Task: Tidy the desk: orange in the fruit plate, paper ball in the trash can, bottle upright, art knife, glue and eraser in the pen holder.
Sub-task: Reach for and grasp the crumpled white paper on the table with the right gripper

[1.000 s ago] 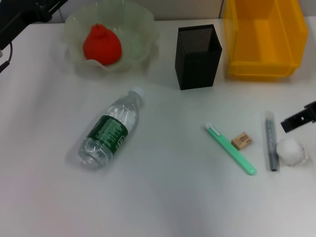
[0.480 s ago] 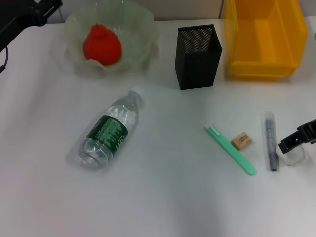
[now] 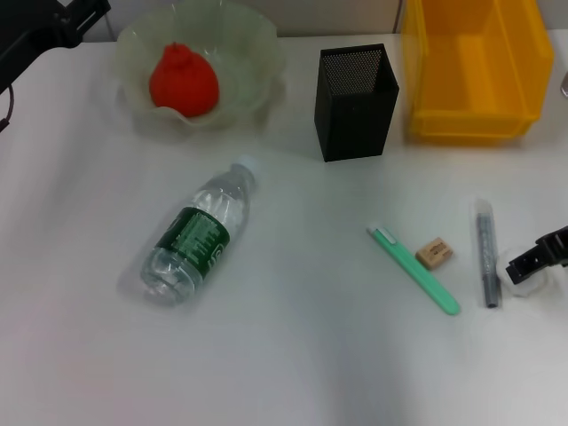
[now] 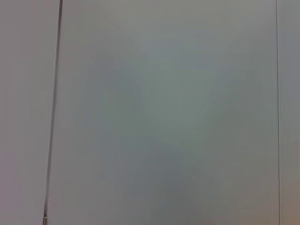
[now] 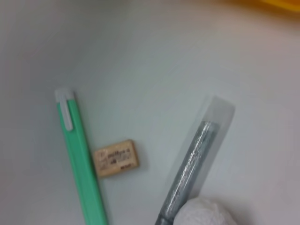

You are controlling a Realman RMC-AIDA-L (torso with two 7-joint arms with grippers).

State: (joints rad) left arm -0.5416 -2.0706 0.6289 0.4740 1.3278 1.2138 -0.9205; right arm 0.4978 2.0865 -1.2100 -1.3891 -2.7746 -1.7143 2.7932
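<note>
Left arm: black left gripper (image 3: pixel 62 19) parked up in the far left corner, just beside the bowl's rim. Fingers not really readable, so can't tell if open or closed. Left wrist view is nothing but blank pale surface.

Fruit plate: pale green translucent bowl with wavy scalloped rim (image 3: pixel 257 49), far left of the white tabletop (image 3: pixel 302 355).

Orange: red-orange round fruit with knobby top (image 3: pixel 183 82), sitting inside the bowl, toward its left half.

Bottle: small clear plastic water bottle with dark green label and white cap (image 3: pixel 197 232), lying on its side nearer the front, cap pointing toward the far edge and the pen holder, well apart from everything else.

Pen holder: black metal-mesh square cup (image 3: pixel 356 102), upright, between the bowl and the yellow bin.

Green stick: slim mint-green plastic pen-shaped thing with white tip (image 3: pixel 414 269), lying diagonal in front of the pen holder. Could be the glue or the knife, hard to say.

Eraser: tiny tan rectangular block (image 3: pixel 435 253), flat on the table just beside the green stick, not touching it.

Trash can: bright yellow rectangular plastic bin (image 3: pixel 470 120), far right corner.

Grey stick: thin grey rod in a clear sleeve (image 3: pixel 486 257), lying right of the eraser, roughly front to back.

Paper ball: small white wrinkled ball (image 3: pixel 525 277), touching the near end of the grey stick, mostly hidden under the gripper.

Right arm: black right gripper (image 3: pixel 532 259) down right on the paper ball at the right edge; whether clamped or spread, can't tell.
</note>
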